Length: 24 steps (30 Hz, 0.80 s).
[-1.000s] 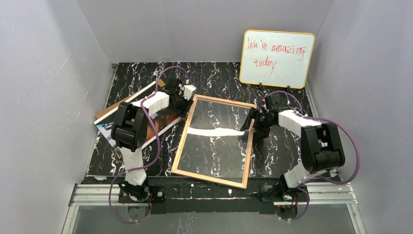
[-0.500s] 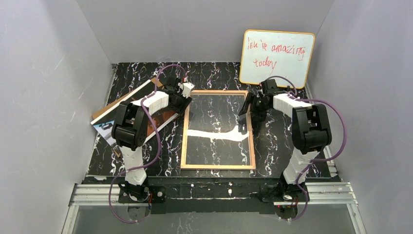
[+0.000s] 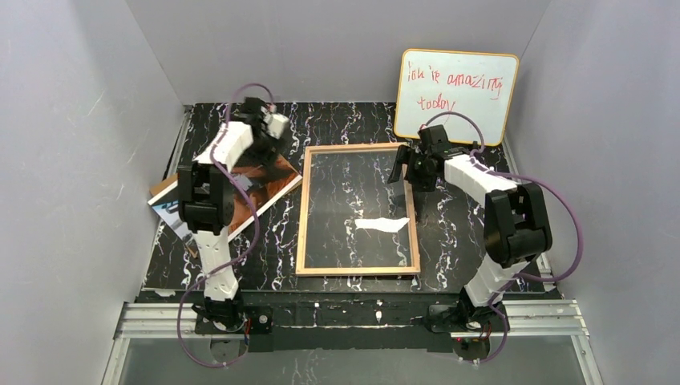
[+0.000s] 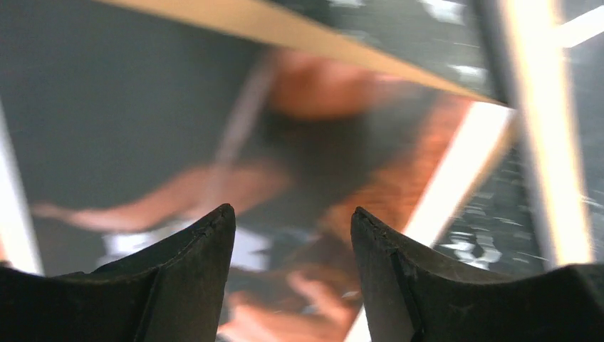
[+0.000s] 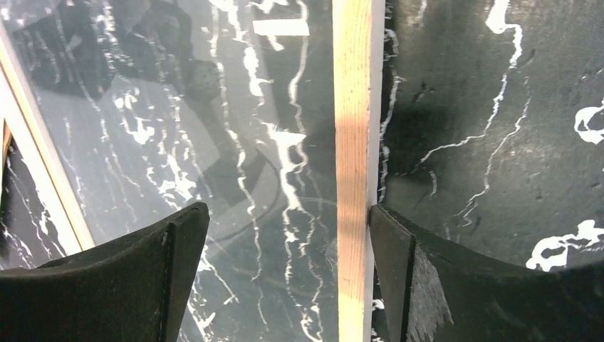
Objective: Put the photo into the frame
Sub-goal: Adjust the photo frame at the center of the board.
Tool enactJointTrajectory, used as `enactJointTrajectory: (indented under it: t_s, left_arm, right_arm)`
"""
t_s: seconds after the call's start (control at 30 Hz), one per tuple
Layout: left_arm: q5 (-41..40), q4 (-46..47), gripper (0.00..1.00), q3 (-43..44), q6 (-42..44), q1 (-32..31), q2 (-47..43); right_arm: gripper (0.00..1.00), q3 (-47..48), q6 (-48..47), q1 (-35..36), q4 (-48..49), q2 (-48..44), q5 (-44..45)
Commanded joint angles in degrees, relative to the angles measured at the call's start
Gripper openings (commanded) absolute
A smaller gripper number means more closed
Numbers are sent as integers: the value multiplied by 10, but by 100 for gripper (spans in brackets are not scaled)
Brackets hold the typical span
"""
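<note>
Top external view shows the frame [image 3: 304, 210] lying flat at centre, tan side up, likely ready for loading. The photo [image 3: 269, 175] lies at centre left. The left gripper [image 4: 292, 214] hovers over it, fingers apart and empty. The right gripper [image 5: 288, 210], also apart, straddles the frame's right rail without clamping it.

frame [image 3: 358, 200]: mid-table [image 3: 449, 233] | photo [image 3: 269, 178]: left of frame | whiteboard [image 3: 455, 96]: behind

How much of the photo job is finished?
Done: the frame lies flat, wooden side up. In hand: the left gripper hangs open over the photo, the right gripper open astride the frame's right rail. Left: lifting the photo into the frame.
</note>
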Motion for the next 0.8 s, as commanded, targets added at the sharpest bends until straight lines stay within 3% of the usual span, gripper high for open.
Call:
enactJointTrajectory:
  t_s: [0.0,0.17,0.33,0.53,0.77]
  left_arm:
    - [-134,-44,59,91,53,108,25]
    - [-276,64,54,110,82,188,63]
    - [-223,57,54,95,75,209,61]
    - [-213,106,54,-89,92,132,-7]
    - [-190,123,54,-177,63,50,-70]
  right_arm:
    - [90,31,45,69,26,-55,6]
    - [89,22,74,126,38,-77,19]
    - [89,-3,68,131,3,-99,64]
    - [91,-64,62,103,-6,-137,84]
    - [92,-92,67,91,-7,-155,80]
